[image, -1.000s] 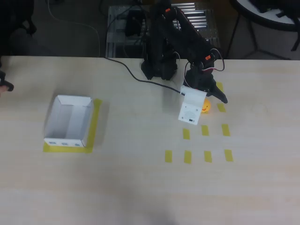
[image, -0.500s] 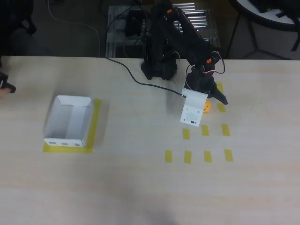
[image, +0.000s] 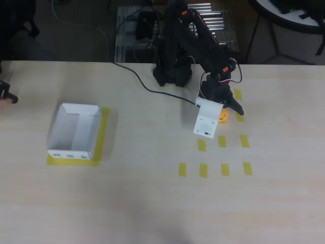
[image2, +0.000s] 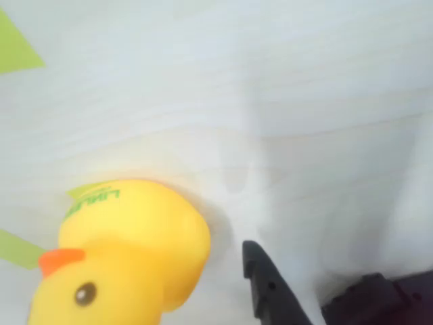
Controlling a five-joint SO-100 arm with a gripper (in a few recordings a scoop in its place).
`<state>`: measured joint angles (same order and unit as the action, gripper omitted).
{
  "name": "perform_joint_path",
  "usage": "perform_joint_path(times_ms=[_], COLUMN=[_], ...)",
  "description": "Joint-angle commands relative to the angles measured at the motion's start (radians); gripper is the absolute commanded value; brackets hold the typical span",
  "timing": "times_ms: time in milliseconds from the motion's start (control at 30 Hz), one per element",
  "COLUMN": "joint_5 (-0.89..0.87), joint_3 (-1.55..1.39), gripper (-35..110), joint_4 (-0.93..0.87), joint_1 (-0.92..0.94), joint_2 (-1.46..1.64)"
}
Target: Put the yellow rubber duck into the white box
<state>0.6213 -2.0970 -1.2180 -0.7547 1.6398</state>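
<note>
My hand (image: 226, 113), a black two-finger claw with a white plate on its wrist, is down on the pale wooden bench (image: 152, 193) right at the small, rounded yellow rubber duck (image: 223, 116). In the wrist view the duck (image2: 128, 257) sits just left of one dark fingertip (image2: 267, 284), with a sliver of bench between them, so that finger is beside it and not touching. My hand is spread wide. The duck rests among the flat yellow tape strips (image: 222, 141). The white open-topped cardboard box (image: 75, 131) lies well apart, far to the left in the overhead view, so I judge the carry will run leftward across the bench.
</note>
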Motion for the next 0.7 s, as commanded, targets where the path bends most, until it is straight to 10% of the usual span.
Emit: perform_joint_path(times_ms=[0,667], joint_5=[-0.008,-0.063], joint_3=[0.02,0.14], gripper=[60,59], joint_4=[0.006,-0.008], joint_1=[-0.017,-0.023], joint_2=[0.002,-0.058])
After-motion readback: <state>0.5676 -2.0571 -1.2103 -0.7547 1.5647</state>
